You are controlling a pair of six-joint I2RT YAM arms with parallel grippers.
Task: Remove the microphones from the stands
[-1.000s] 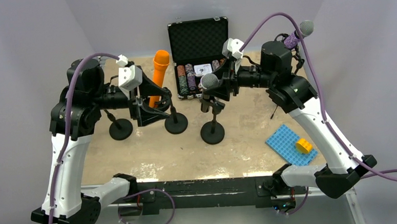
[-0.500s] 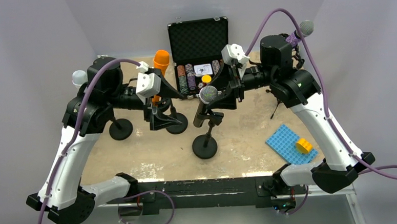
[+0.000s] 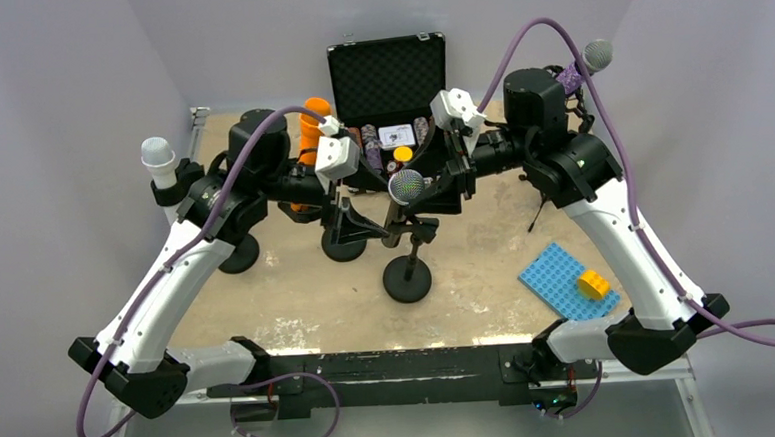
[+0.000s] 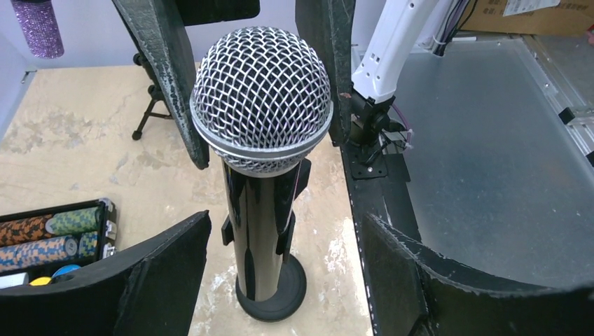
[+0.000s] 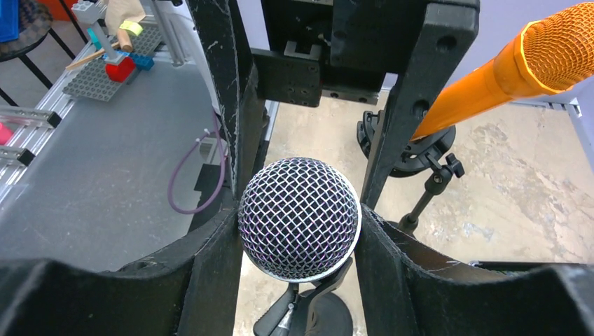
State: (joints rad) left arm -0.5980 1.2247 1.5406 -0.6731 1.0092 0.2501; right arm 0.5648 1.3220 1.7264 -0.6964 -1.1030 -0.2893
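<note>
The microphone (image 3: 405, 187) has a silver mesh head and a glossy black body. It stands slightly tilted in the clip of a black stand with a round base (image 3: 408, 280). My right gripper (image 3: 420, 191) is shut on the mesh head (image 5: 300, 218), with a finger pressed against each side. My left gripper (image 3: 372, 229) is open. Its fingers (image 4: 105, 280) straddle the black body (image 4: 259, 231) just below the head without touching it. The stand base (image 4: 280, 290) shows below on the table.
An orange microphone (image 3: 314, 127) on its stand (image 3: 343, 246) stands behind my left gripper. A white microphone (image 3: 158, 155) is at far left, a purple one (image 3: 584, 65) at back right. An open chip case (image 3: 389, 88) and a blue brick plate (image 3: 570, 281) lie nearby.
My left arm has swung right and brought its open gripper around the microphone body. The right gripper, holding the head, tilted the microphone and shifted the stand base forward and left.
</note>
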